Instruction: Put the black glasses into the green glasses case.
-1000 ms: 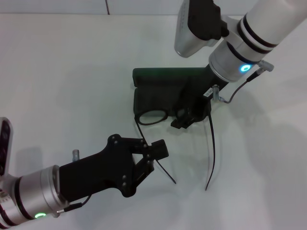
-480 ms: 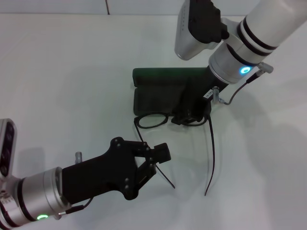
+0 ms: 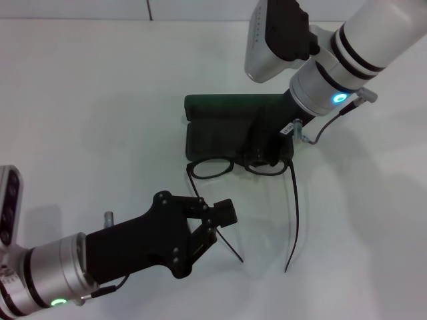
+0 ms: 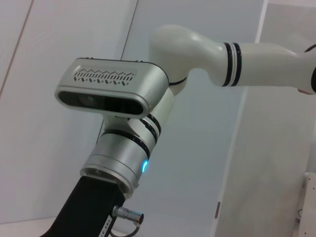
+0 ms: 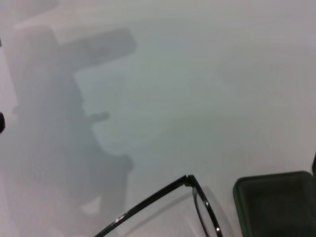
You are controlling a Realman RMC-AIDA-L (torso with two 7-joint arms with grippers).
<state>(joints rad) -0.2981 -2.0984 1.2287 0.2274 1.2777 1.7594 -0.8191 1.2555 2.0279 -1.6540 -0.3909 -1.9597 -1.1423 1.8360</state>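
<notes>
Right pincer [image 3: 268, 157] closing on thin black wire glasses [image 3: 212, 168] at the open dark green hard case [image 3: 217, 127], left pincer [image 3: 215, 212] closed at 7 o'clock, white surface [image 3: 93, 107].

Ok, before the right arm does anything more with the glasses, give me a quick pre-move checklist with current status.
1. green glasses case open, lid back: ok.
2. black glasses inside the case: not ok; the rims lie at the case's near edge and the temple arms run out across the table.
3. right gripper at the glasses' bridge: ok on position; grip cannot tell, fingers hidden.
4. Temple arms folded: not ok, both extend straight.
5. left gripper clear of the glasses: ok; it is closed, well above the left temple arm.
</notes>
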